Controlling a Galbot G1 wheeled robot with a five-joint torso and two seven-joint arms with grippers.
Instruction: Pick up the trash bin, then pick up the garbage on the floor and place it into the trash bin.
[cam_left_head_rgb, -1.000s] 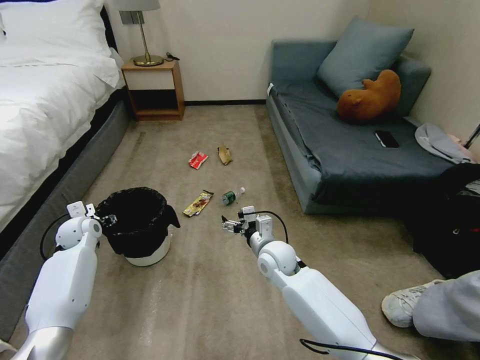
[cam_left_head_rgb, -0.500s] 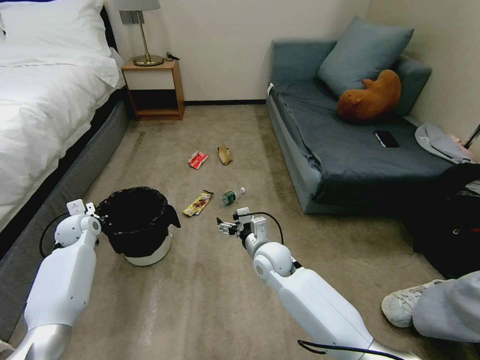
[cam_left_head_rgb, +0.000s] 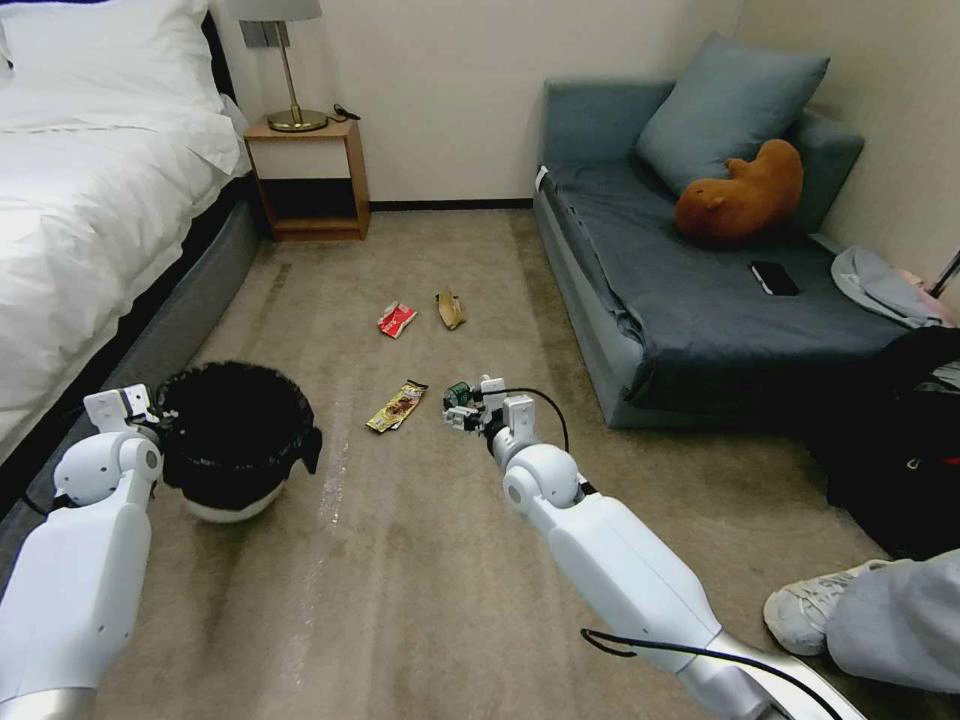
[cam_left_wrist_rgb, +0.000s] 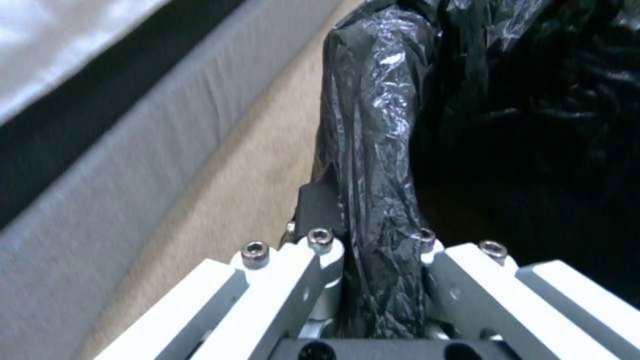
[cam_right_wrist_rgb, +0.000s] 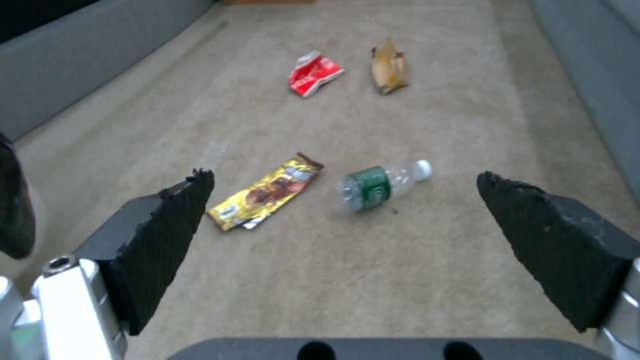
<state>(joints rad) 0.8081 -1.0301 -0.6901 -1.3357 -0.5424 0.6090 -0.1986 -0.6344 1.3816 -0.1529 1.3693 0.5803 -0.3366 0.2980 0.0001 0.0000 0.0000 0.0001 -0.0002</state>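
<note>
Four light litter pieces lie on the carpet, and the small clear plastic bottle with green label (cam_right_wrist_rgb: 377, 186), probably slippery, suits a mid-body grip from the right gripper (cam_right_wrist_rgb: 343, 250), jaws wide open above it, while the left gripper (cam_left_wrist_rgb: 373, 250) pinches the small round white trash bin (cam_left_head_rgb: 232, 440) by its bag-lined rim.

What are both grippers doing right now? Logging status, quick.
Left gripper: shut on the trash bin rim.
Right gripper: open, holding nothing, above the bottle.

One trash bin (cam_left_head_rgb: 235, 440), four garbage pieces (cam_right_wrist_rgb: 265, 192).
</note>
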